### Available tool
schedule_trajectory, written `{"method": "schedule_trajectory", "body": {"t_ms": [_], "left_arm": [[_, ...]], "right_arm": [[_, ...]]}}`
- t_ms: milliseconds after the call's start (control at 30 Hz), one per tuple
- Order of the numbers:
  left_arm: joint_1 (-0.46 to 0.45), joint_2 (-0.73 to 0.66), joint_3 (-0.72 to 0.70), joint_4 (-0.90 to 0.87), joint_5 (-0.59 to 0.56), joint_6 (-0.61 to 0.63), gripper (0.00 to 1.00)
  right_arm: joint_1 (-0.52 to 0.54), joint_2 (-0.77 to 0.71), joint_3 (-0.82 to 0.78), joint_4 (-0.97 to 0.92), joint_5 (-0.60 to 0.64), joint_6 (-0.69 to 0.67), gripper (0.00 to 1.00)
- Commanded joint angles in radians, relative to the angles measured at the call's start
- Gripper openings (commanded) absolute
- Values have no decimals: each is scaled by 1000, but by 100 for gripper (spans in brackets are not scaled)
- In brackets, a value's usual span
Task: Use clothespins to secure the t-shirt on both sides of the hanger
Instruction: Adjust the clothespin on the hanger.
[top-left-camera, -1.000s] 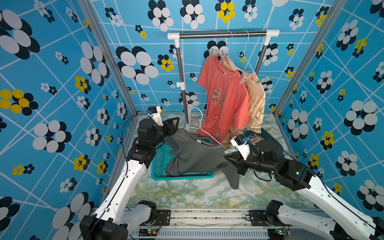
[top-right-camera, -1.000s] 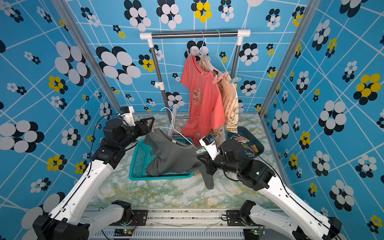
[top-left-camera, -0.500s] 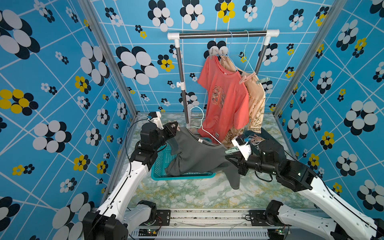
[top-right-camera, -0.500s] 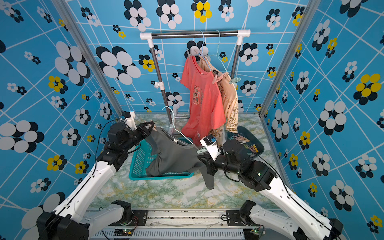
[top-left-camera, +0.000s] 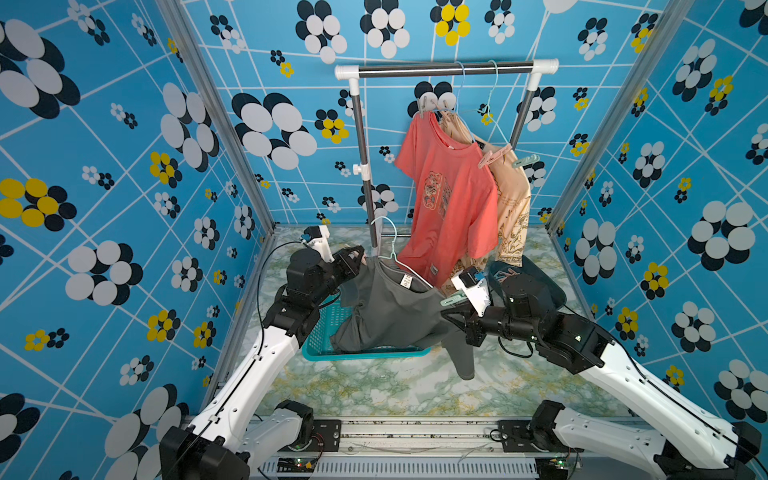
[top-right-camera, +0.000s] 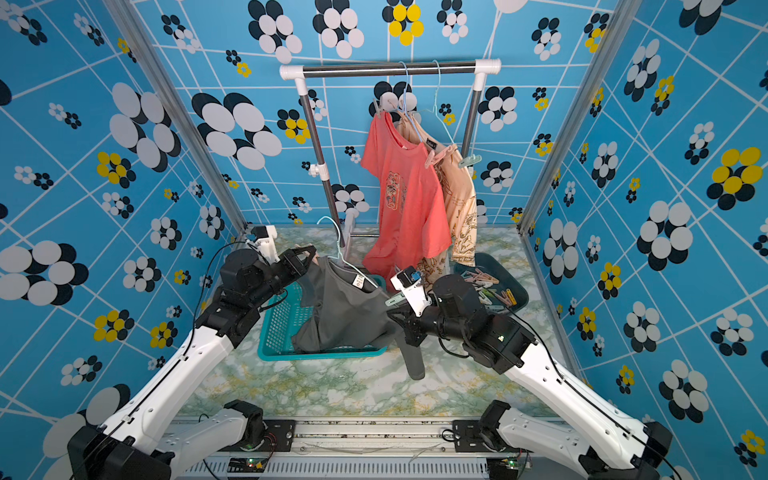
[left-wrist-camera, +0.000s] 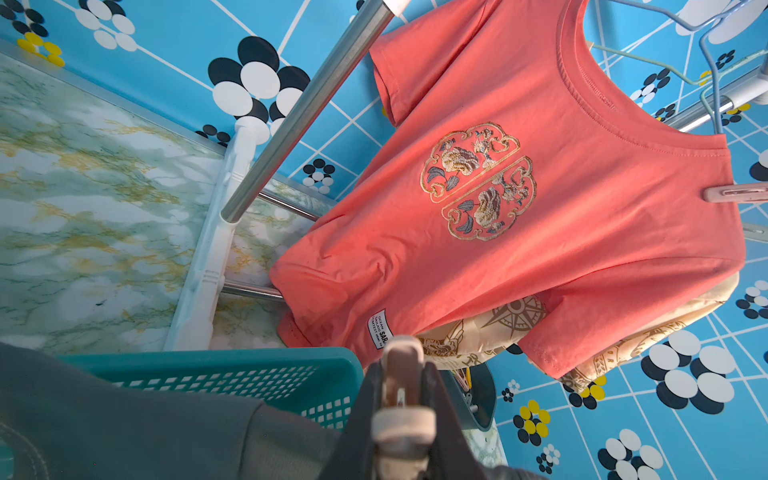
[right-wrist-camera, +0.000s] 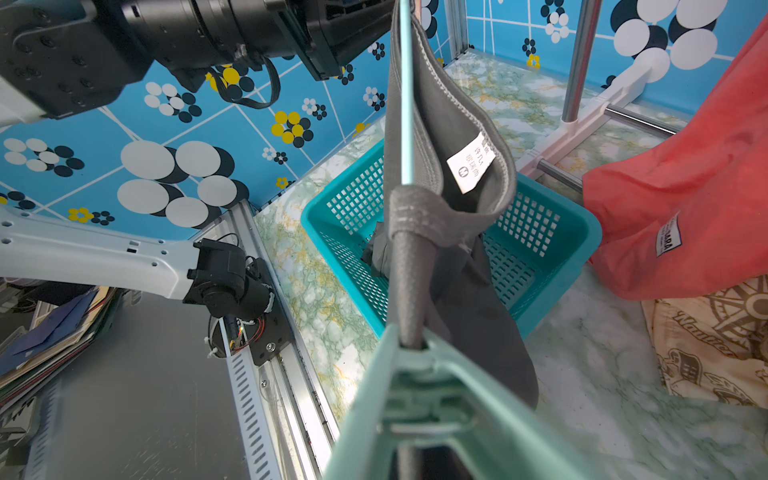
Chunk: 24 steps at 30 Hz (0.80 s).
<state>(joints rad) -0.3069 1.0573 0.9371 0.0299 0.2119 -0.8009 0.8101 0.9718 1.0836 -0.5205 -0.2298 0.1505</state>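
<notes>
T-shirt (top-left-camera: 390, 307) | left tool (top-left-camera: 357, 255) closed on beige clothespin (left-wrist-camera: 402, 357) | right tool (top-left-camera: 453, 322) clamped tight on T-shirt shoulder, beside mint clothespin (top-left-camera: 453, 298)

The grey t-shirt (top-left-camera: 386, 307) is matt knitted cloth with a ribbed collar, its hanger (right-wrist-camera: 406, 104) a thin smooth-coated wire, and the mint clothespin (right-wrist-camera: 440, 399) and beige clothespin (left-wrist-camera: 402, 386) are smooth, faintly shiny plastic. The basket (right-wrist-camera: 540, 232) is glossy latticed plastic, the rack rail (top-left-camera: 444, 70) polished metal, and the bench (top-left-camera: 374, 386) a glossy marble-patterned sheet.
</notes>
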Motion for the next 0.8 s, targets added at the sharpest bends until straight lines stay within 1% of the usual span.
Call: {"method": "schedule_trajectory", "body": {"t_ms": [0, 33, 100, 133, 167, 267, 400, 467, 567, 767], "left_arm": [[10, -34, 33, -66, -41, 62, 44], [20, -37, 41, -77, -44, 72, 59], [45, -43, 60, -90, -55, 90, 81], [54, -47, 72, -95, -64, 97, 85], [64, -52, 82, -100, -75, 110, 87], [87, -66, 110, -119, -105, 163, 86], [132, -97, 155, -201, -163, 251, 92], [159, -121, 160, -221, -172, 278, 93], [194, -165, 150, -231, -170, 300, 94], [198, -248, 80, -224, -176, 323, 94]], "right_arm": [[-5, -29, 22, 57, -3, 3, 0], [-5, -34, 30, 49, 8, -2, 0], [-6, -41, 43, 24, 33, -8, 0], [-7, -41, 50, 16, 45, -10, 0], [-8, -41, 63, 8, 60, -11, 0], [-14, -33, 106, -25, 97, -20, 0], [-17, -18, 170, -75, 135, -46, 0], [-22, -9, 207, -99, 159, -59, 0], [-31, 13, 279, -131, 199, -77, 0], [-56, 90, 447, -180, 281, -111, 0]]}}
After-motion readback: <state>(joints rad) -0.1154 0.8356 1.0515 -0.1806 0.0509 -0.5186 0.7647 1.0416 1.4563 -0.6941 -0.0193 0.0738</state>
